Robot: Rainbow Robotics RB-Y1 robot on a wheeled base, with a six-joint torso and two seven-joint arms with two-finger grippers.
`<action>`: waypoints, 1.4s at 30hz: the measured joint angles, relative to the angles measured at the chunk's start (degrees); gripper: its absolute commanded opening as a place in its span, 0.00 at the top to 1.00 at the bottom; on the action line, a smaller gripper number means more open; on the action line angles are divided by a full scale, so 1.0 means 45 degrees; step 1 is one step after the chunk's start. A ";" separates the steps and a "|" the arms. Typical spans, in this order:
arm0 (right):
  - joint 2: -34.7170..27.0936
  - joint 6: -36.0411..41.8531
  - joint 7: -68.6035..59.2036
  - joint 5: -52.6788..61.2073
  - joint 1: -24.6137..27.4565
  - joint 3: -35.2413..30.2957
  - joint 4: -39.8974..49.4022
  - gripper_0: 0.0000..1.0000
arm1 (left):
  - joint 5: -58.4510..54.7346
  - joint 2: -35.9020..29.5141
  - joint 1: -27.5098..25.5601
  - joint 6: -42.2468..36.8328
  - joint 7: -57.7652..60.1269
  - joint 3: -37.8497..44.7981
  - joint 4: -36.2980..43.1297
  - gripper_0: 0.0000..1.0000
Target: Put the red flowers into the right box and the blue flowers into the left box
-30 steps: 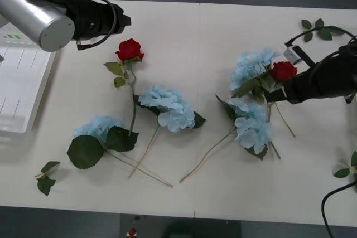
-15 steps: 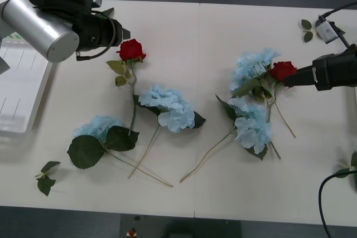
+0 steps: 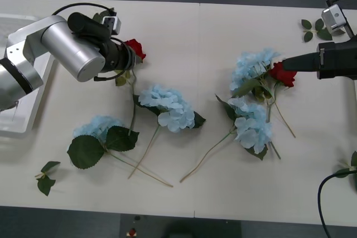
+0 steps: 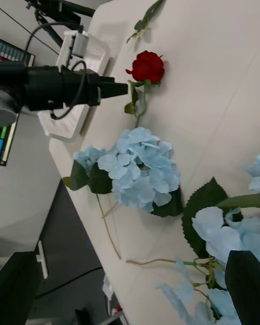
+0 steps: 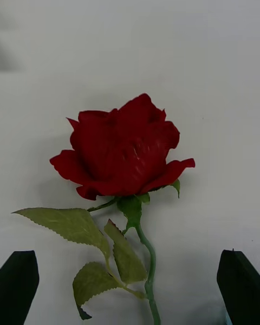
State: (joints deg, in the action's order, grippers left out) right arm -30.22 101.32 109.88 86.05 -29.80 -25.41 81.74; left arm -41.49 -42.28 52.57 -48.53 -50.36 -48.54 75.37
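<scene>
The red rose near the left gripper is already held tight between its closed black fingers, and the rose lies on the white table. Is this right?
Not quite. In the left wrist view the left gripper is open: its black fingers stand apart at the two corners, and the red rose with its green stem lies between them, ungripped. It does lie on the white table.

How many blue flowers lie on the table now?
4: one front-left, one at the centre, and two on the right, the farther above the nearer. More may be hidden.

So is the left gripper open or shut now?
Open. In the left wrist view the left gripper's two black fingers sit at opposite corners, with the rose lying on the table between them, ungrasped.
</scene>
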 measured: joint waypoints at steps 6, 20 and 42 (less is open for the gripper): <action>0.0000 -0.0014 -0.1454 0.0727 0.0000 0.0000 0.0000 0.00 | 0.0000 0.0434 0.0000 -0.0917 -0.0146 0.0000 -0.0041 0.05; 0.0000 -0.0505 -0.2887 0.2536 -0.0037 0.0000 0.0000 0.00 | 0.0000 0.1710 0.0000 0.0090 -0.0169 0.0007 -0.2081 0.05; 0.0000 -0.0470 -0.2679 0.2904 -0.0226 0.0000 0.0000 0.00 | 0.0377 0.2503 0.0018 0.1119 -0.0484 0.0013 -0.3443 0.05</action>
State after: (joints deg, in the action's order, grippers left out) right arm -30.22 99.20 97.82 99.12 -30.82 -25.41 81.74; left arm -39.79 -31.01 52.65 -43.49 -52.54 -48.47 59.88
